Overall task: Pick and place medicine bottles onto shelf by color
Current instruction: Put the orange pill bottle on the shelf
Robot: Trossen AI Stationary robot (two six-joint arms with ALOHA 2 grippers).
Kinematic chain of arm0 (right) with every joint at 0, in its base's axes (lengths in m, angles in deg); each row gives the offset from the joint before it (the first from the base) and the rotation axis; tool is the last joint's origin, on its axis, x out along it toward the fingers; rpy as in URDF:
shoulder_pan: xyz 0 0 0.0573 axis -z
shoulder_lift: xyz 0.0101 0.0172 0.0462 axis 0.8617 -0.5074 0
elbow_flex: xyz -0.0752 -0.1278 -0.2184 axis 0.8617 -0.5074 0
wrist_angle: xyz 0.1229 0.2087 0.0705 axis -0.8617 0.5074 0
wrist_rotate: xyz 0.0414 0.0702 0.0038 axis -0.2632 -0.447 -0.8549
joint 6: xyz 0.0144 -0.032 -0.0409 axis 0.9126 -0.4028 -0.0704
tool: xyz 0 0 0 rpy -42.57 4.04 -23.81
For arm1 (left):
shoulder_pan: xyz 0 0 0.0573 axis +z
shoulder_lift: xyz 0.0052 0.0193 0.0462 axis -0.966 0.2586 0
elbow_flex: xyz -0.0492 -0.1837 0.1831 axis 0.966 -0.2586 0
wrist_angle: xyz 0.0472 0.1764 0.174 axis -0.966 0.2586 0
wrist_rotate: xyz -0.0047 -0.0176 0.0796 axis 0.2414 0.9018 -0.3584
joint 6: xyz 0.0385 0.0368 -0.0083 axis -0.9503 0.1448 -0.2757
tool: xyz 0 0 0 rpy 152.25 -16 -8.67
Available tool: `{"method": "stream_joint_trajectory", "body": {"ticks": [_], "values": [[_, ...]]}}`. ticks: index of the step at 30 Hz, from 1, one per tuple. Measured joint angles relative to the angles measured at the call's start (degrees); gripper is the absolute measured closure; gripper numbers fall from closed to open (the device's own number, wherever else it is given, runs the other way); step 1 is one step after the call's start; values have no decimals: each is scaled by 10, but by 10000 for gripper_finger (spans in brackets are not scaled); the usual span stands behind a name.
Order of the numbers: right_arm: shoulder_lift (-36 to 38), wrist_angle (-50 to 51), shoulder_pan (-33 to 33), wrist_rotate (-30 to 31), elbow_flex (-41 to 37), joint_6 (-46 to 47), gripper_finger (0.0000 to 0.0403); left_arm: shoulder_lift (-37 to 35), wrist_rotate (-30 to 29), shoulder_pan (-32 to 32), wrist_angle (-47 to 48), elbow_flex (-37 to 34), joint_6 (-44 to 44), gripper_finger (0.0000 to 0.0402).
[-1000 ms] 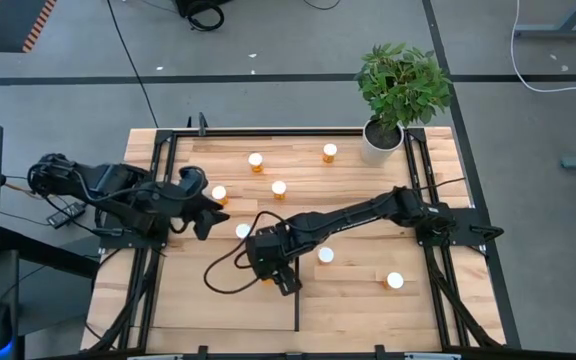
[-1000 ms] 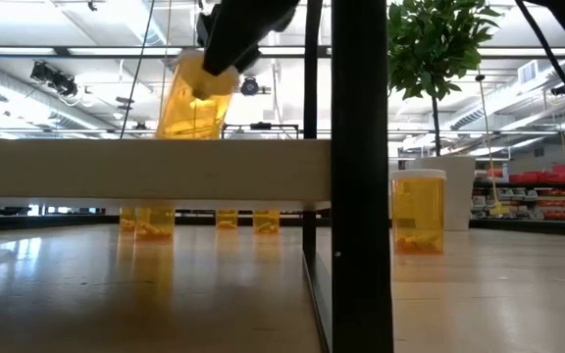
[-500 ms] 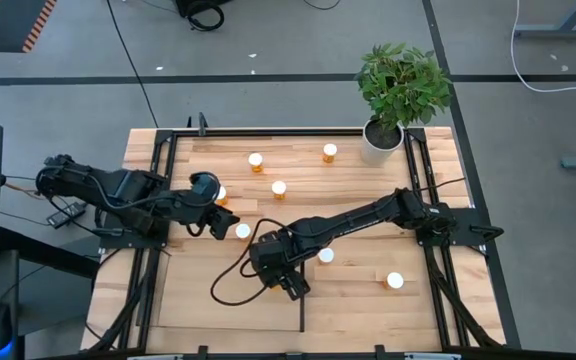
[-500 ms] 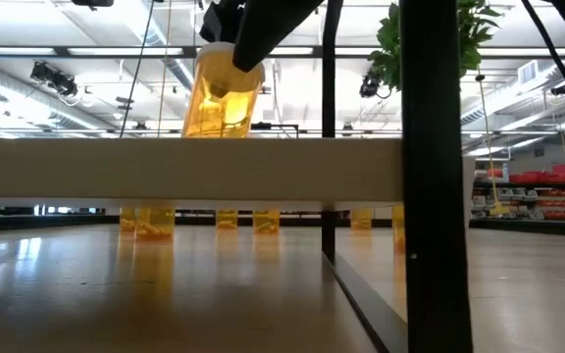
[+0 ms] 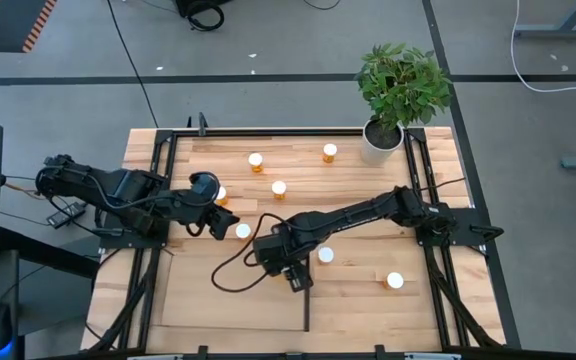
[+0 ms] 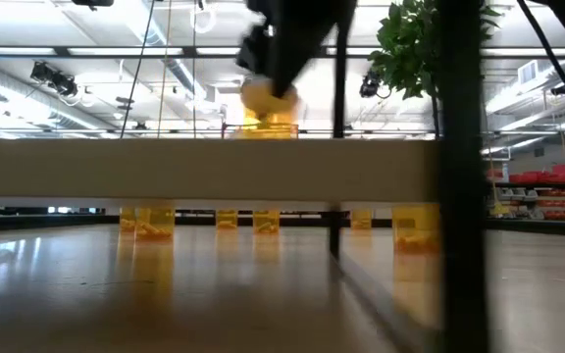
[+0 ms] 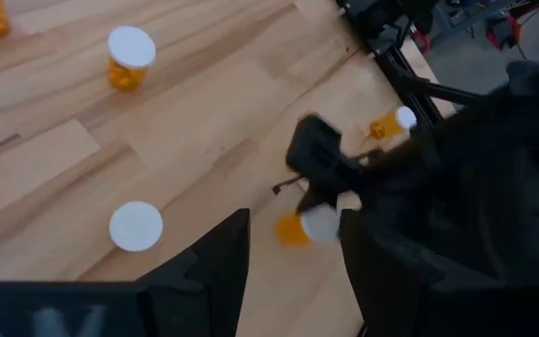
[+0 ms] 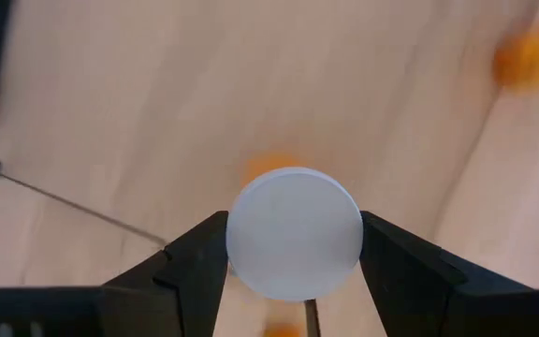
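Observation:
My right gripper (image 5: 296, 275) is shut on a medicine bottle, an orange one with a round white cap (image 8: 294, 245). It holds the bottle over the far right corner of the shelf (image 5: 228, 300), a pale board with a black strip (image 5: 306, 312). In the low view the bottle (image 6: 268, 110) shows under the dark fingers. My left gripper (image 5: 216, 224) hangs open at the table's left with nothing between its fingers (image 7: 227, 257). Next to it a loose bottle (image 5: 242, 231) stands upright on the table. My right gripper pinches the bottle's white cap by two opposite sides of its rim (image 8: 237, 245) between its two fingers (image 8: 195, 267). The fingers come from above, pointing down. The bottle hangs upright below them. Its lower part is hidden in the low view, so I cannot tell whether it stands on the shelf.
Several more bottles stand on the table: (image 5: 255, 160), (image 5: 329, 151), (image 5: 279, 188), (image 5: 218, 193), (image 5: 325, 255), (image 5: 395, 281). A potted plant (image 5: 383, 135) stands at the far right corner. A black cable (image 5: 230, 275) loops over the shelf beside the right gripper.
My right gripper has gone a little toward the table's right edge and down with the bottle, tipping to point more steeply down. The shelf's black strip has shifted toward the right edge too. My left gripper has eased toward the table's middle, then kept still.

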Motion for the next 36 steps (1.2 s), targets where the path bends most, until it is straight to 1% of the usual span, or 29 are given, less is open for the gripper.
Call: {"method": "stream_joint_trajectory", "body": {"ticks": [3, 6, 10, 13, 22, 26, 36], "values": [[0, 30, -2, -2, -1, 12, 173, 0, 1, 0, 0, 0, -4, 228], [3, 20, -6, -1, -2, 25, 173, 0, 1, 0, 0, 0, -5, 228], [3, -25, -6, 4, -2, 45, 173, 0, 1, 0, 0, 0, -15, 228], [1, -37, -6, 9, -3, 55, 173, 0, 1, 0, 0, 0, -16, 229], [2, -41, -6, -4, -3, 56, 170, 0, 1, 0, 0, 0, -16, 229], [3, -41, -6, -14, -3, 58, 158, 0, 1, 0, 0, 0, -16, 228], [4, -41, -6, -26, -2, 64, 114, 0, 1, -5, 0, 0, -16, 227]]}}
